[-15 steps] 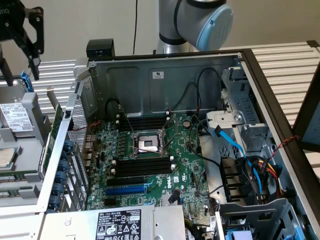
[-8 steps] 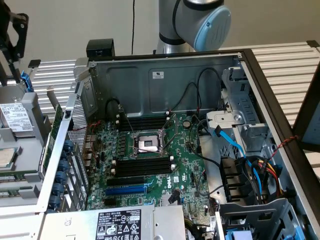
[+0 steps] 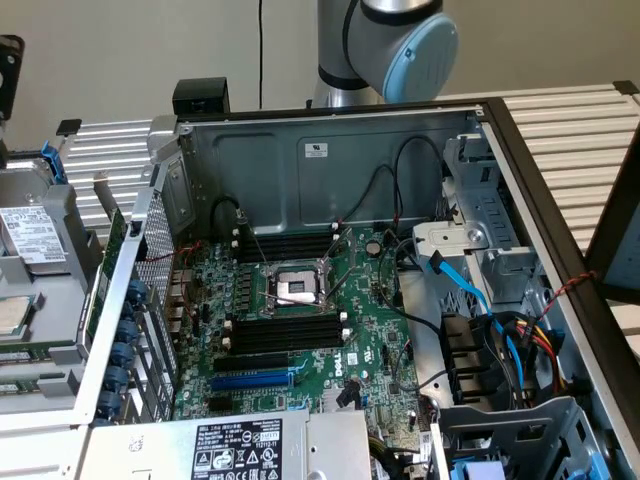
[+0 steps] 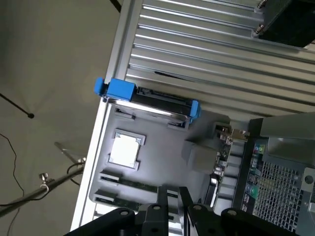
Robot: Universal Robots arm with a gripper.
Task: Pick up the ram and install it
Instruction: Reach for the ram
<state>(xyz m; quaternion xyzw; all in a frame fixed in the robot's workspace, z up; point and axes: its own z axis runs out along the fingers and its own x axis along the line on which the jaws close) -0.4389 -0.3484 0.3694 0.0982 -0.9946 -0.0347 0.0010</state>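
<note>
One power-supply label (image 3: 237, 448), print illegible; pincer (image 4: 173, 191) above tray (image 4: 162, 147).

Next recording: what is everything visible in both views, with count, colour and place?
computer case: one, grey, open, middle of the exterior view
motherboard: one, green, inside the case
memory slots: two banks, black, flanking the processor socket
cables: several, blue, black and red, exterior view's right
table: one, silver, slatted, under everything
tray: one, grey, on the table beside the case
processor chip: one, silver, in a tray recess
ram: two long thin dark sticks, lying in the tray
clips: two, blue, along one tray edge
robot arm: one, grey with a light blue cap, behind the case
gripper: one, black, jaws apart and empty, above the tray
</note>
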